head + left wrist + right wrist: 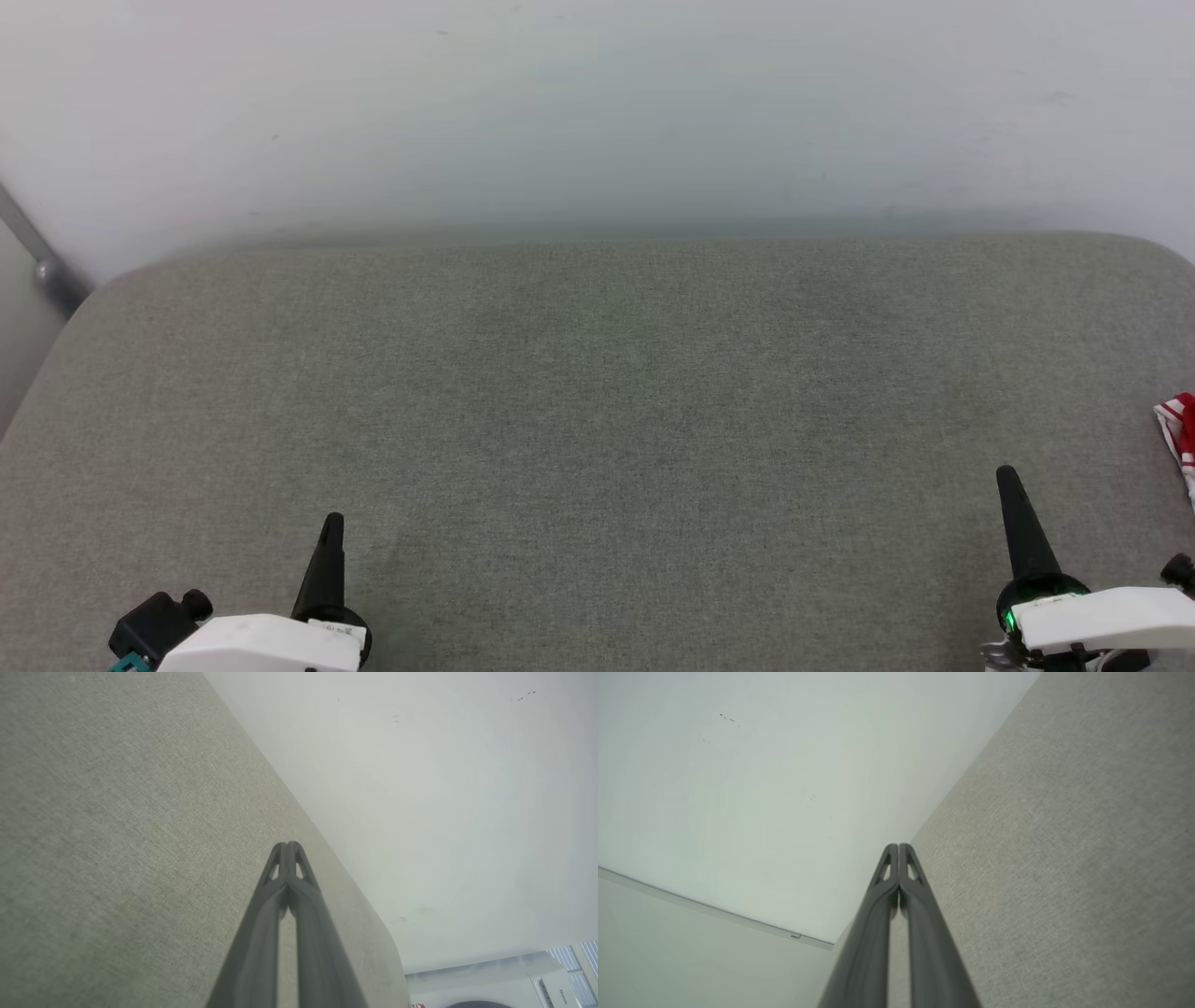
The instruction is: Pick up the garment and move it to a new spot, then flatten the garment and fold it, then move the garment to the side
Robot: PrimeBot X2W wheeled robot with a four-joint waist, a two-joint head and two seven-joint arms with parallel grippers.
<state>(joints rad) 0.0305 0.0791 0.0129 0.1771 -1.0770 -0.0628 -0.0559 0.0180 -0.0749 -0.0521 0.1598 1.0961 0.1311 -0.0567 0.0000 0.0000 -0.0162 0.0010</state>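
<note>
A small piece of the garment (1180,431), red-and-white striped trim with some white cloth, lies at the right edge of the head view on the grey-green padded surface (597,420); the rest of it is cut off by the frame. My right gripper (1007,476) stands at the lower right, shut and empty, to the left of that trim and apart from it. At the lower left, my left gripper (333,521) is shut with nothing in it. In each wrist view the fingertips (288,845) (898,846) meet, with nothing between them.
A pale wall (597,103) rises just behind the padded surface's rounded far edge. A grey metal bar (37,257) slants at the far left. A white appliance (500,982) stands past the surface's right end in the left wrist view.
</note>
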